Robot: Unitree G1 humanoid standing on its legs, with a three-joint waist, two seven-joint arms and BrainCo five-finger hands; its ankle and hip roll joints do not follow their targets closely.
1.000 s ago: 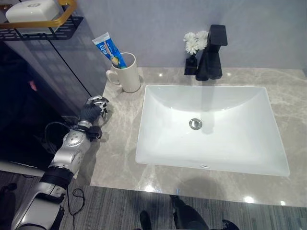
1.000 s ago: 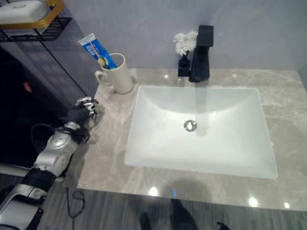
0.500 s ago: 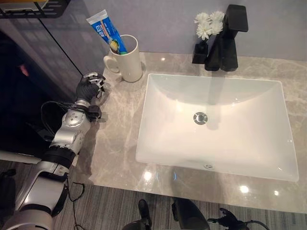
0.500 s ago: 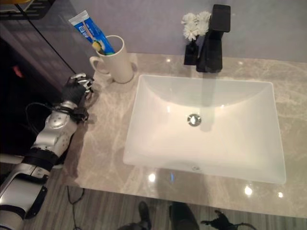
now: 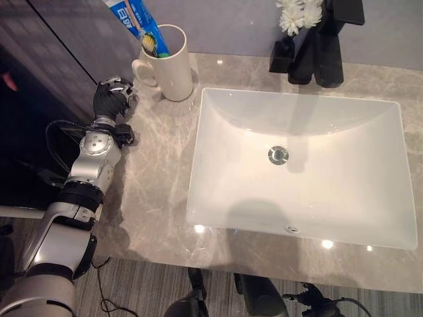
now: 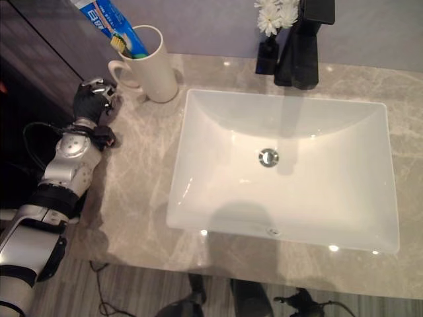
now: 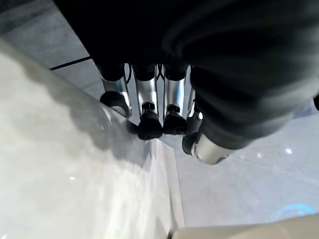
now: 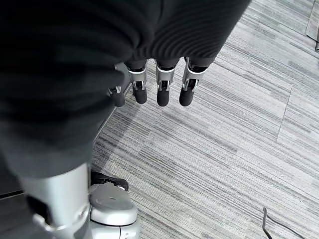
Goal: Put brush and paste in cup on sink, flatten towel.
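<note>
A cream mug (image 5: 166, 63) stands on the marble counter (image 5: 155, 172) at the back left. A blue and white toothpaste tube (image 5: 134, 18) and a toothbrush (image 5: 153, 45) with yellow-green bristles lean in it. My left hand (image 5: 110, 97) rests at the counter's left edge, just left of the mug's handle and apart from it. Its fingers (image 7: 149, 122) are curled and hold nothing. My right hand (image 8: 159, 82) hangs over the striped floor with relaxed, empty fingers.
A white rectangular basin (image 5: 370, 218) with a metal drain (image 5: 278, 155) takes up the counter's middle and right. A black faucet (image 5: 328, 53) and a small black vase of white flowers (image 5: 294, 20) stand behind it. A dark panel (image 5: 46, 72) lies left of the counter.
The camera has shifted, so the whole scene sits higher in view. My left hand has moved back along the counter's edge, closer to the mug's handle, fingers still curled.
</note>
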